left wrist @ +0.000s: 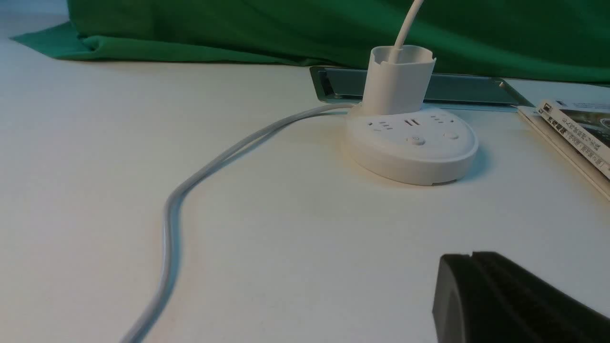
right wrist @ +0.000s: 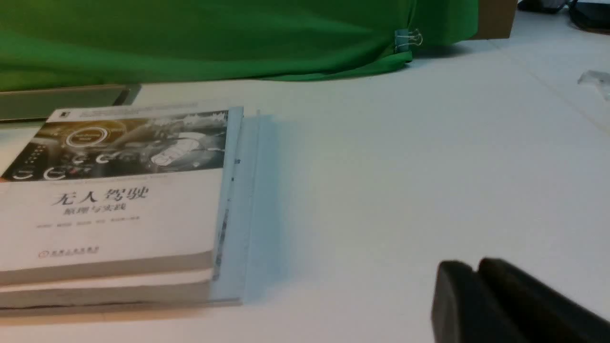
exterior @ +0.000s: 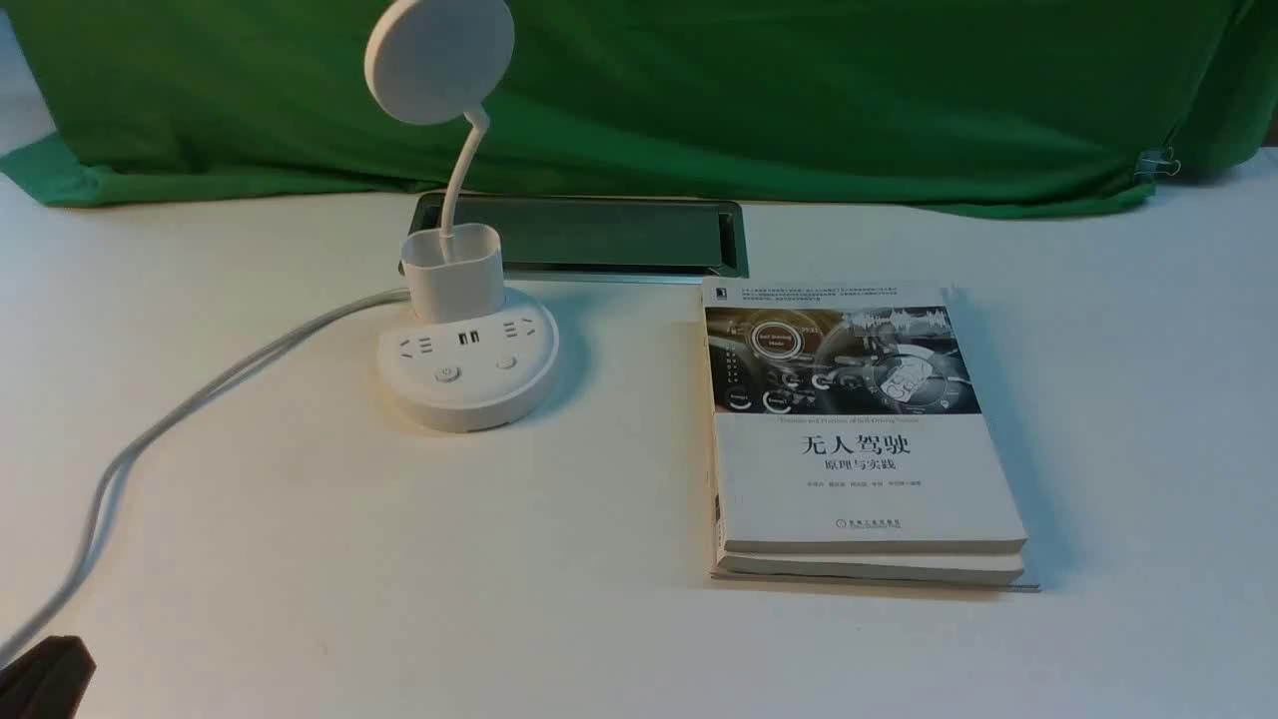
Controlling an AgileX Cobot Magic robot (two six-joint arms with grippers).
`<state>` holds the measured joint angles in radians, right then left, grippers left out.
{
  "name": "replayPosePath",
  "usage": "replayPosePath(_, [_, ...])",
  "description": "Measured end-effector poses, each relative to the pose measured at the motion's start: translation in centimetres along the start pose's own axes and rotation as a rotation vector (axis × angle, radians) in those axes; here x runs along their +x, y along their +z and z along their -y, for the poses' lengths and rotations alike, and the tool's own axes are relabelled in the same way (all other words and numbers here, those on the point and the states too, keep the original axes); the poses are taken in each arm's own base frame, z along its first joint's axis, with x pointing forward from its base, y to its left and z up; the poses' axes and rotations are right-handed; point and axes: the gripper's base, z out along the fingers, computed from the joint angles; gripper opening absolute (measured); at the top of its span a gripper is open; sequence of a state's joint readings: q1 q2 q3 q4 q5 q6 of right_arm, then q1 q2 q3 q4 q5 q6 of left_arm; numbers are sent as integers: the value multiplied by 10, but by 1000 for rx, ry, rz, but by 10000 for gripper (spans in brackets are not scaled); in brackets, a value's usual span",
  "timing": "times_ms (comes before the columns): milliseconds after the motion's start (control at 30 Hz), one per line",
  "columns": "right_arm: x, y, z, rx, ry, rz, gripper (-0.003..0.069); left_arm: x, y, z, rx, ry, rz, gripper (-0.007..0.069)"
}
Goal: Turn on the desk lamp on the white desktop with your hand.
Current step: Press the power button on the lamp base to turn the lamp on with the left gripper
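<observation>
The white desk lamp (exterior: 467,359) stands on the white desktop (exterior: 399,559), left of centre, in front of the metal-rimmed cable slot (exterior: 589,235). Its round disc head (exterior: 439,58) is white, on a thin bent neck above a small cup (exterior: 451,270). Two buttons (exterior: 446,375) sit on the round base, also in the left wrist view (left wrist: 413,147). My left gripper (left wrist: 472,257) is shut and empty, low over the desktop, well short of the base; it shows at the front view's lower left corner (exterior: 40,674). My right gripper (right wrist: 476,267) is part open and empty, right of the books.
The lamp's grey power cable (exterior: 200,399) runs from the base toward the near left. Two stacked books (exterior: 859,439) lie right of the lamp, also in the right wrist view (right wrist: 114,205). A green cloth (exterior: 699,90) covers the back, held by a binder clip (exterior: 1156,165).
</observation>
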<state>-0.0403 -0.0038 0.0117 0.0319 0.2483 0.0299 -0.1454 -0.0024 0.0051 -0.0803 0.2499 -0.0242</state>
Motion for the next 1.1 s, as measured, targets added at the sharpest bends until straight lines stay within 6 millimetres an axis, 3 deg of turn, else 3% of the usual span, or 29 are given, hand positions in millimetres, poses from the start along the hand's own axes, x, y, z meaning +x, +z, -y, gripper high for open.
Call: replayPosePath(1100, [0,0,0,0,1,2,200,0,0,0,0,0,0,21])
